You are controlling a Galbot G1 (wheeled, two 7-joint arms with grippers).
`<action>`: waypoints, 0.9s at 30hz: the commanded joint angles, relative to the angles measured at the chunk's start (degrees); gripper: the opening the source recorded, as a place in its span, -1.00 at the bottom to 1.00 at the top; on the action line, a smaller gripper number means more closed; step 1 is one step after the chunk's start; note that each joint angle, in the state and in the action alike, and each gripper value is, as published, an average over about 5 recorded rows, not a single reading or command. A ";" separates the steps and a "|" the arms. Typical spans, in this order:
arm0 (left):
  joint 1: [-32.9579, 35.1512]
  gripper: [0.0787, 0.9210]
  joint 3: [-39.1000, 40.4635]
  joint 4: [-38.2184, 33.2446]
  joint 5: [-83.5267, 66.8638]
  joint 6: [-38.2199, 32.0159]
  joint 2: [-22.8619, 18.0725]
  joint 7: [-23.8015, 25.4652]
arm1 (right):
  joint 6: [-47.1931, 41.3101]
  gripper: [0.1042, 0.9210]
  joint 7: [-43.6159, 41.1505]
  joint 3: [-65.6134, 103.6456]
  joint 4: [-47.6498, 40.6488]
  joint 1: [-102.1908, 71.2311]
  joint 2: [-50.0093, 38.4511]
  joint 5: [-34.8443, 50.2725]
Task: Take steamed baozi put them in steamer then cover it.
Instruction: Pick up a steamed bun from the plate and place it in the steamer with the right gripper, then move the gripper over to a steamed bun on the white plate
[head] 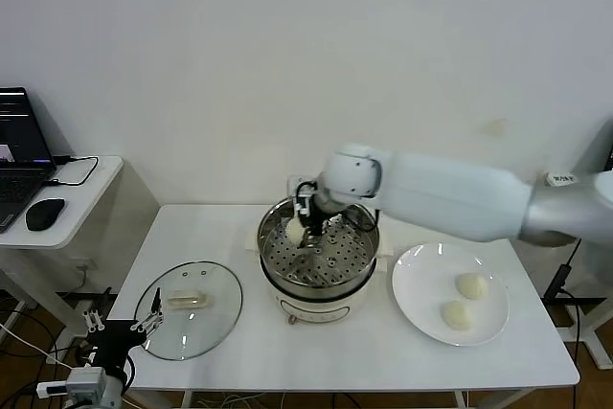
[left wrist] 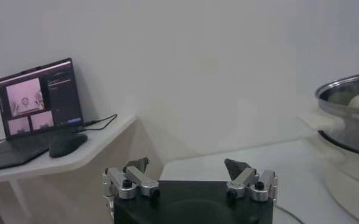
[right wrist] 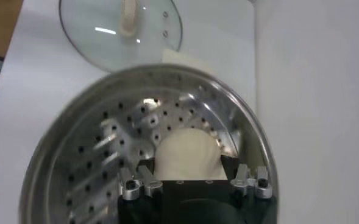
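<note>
A: Between my right claw (right wrist: 188, 176) fingers: one bun (right wrist: 187, 155), pinched, just above the steamer (head: 319, 248) tray.
B: Left claw (left wrist: 190, 173)?
A: Spread, held up beside the lid (head: 189, 307). Two buns (head: 471, 285) on the plate (head: 420, 286), well right.

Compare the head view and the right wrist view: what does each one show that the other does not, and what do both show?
Head only: plate holding two baozi, laptop, mouse, left gripper open by the table's near left corner.
Right wrist only: nothing new, only a nearer look.
Both: steamer, lid, right gripper shut on a baozi inside it.
</note>
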 commanded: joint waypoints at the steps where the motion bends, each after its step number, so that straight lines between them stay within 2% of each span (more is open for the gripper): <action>1: -0.09 0.77 0.05 0.33 -0.02 -0.06 -0.01 0.04 | -0.85 0.41 2.09 -0.21 -5.10 -3.20 5.94 0.33; 8: -0.51 0.77 0.45 0.54 -0.04 -0.06 -0.08 0.04 | -0.62 0.45 2.17 0.11 -6.53 -3.66 5.22 -1.09; 13: -0.64 0.77 0.51 0.72 -0.08 -0.04 0.10 0.05 | -0.66 0.70 -0.33 0.91 -2.72 0.35 0.60 -0.75; 15: -0.72 0.77 0.52 0.83 -0.09 -0.04 0.16 0.04 | -0.41 0.74 -2.02 1.13 -0.70 2.97 -2.31 -0.65; 20: -0.92 0.77 0.82 0.59 -0.05 0.02 0.19 0.03 | 3.07 0.76 -10.94 0.93 6.86 9.59 -13.94 -3.76; 27: -0.86 0.77 1.20 -0.04 0.03 0.11 0.40 0.08 | 16.08 0.76 -24.82 -3.17 16.08 13.08 -33.33 -19.35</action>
